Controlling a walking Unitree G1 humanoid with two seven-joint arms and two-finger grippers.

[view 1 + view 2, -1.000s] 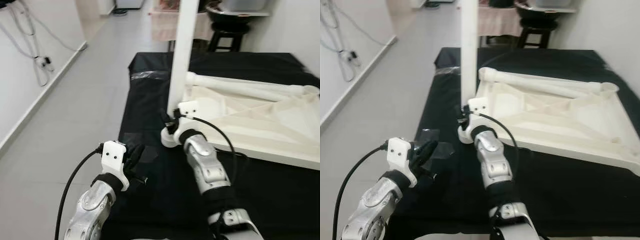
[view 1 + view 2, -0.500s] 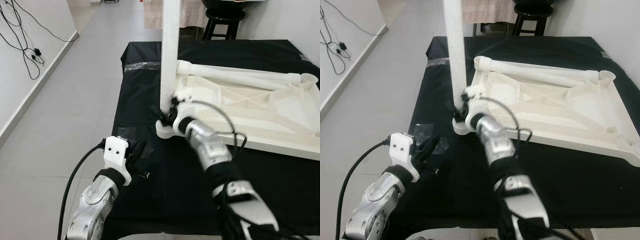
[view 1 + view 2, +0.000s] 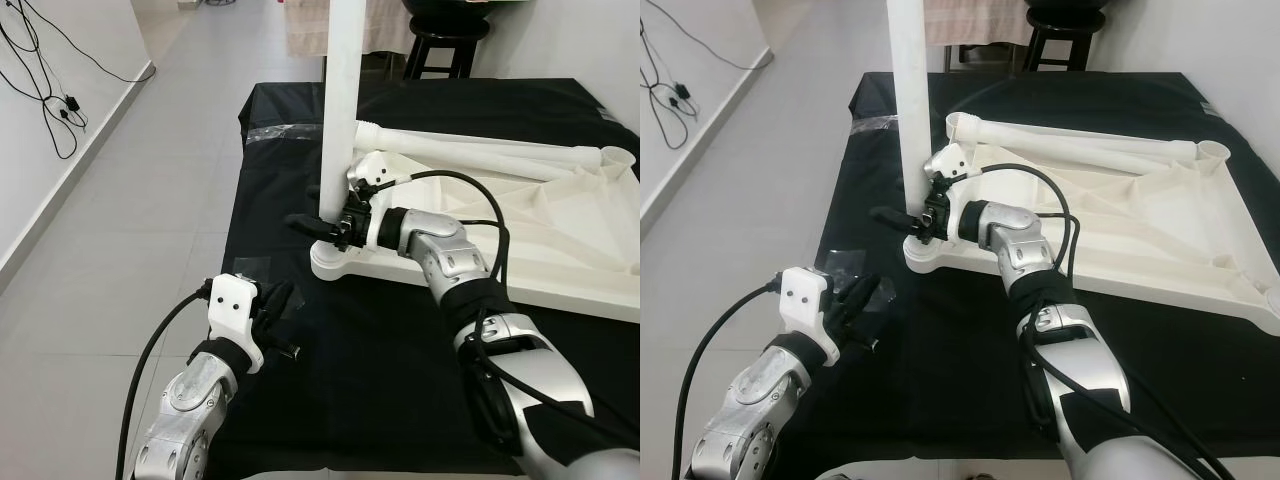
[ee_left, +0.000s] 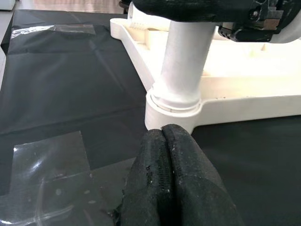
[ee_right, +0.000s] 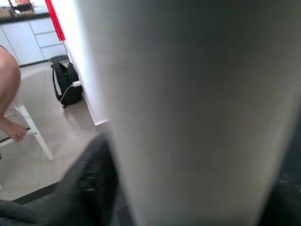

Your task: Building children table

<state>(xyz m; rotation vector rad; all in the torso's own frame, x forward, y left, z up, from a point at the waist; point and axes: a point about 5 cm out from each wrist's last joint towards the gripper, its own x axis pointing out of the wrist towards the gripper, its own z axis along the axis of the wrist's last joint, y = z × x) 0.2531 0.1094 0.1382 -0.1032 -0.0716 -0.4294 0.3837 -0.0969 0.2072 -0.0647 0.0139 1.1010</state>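
Observation:
A white children's table top [image 3: 520,230] lies upside down on a black-covered surface [image 3: 400,350]. One white table leg [image 3: 338,110] stands upright in the near left corner socket [image 4: 171,108]. My right gripper [image 3: 325,222] reaches in from the right, just above the socket. It is shut on this leg, with a black finger [image 5: 89,188] on either side. A second white leg [image 3: 480,150] lies flat along the far side of the table top. Over the black cover in front of the socket, my left gripper [image 4: 169,179] is shut and holds nothing.
Clear tape patches [image 4: 47,160] stick to the black cover near my left gripper. A black stool [image 3: 445,45] stands beyond the far edge. Cables [image 3: 50,90] hang on the left wall over grey floor. A person's foot [image 5: 9,127] is on a chair rung and a black bag [image 5: 68,87] is on the floor.
My right arm has swung round to the right, and its fingers now point left across the upright leg. The camera has shifted a little. The left arm has stayed put.

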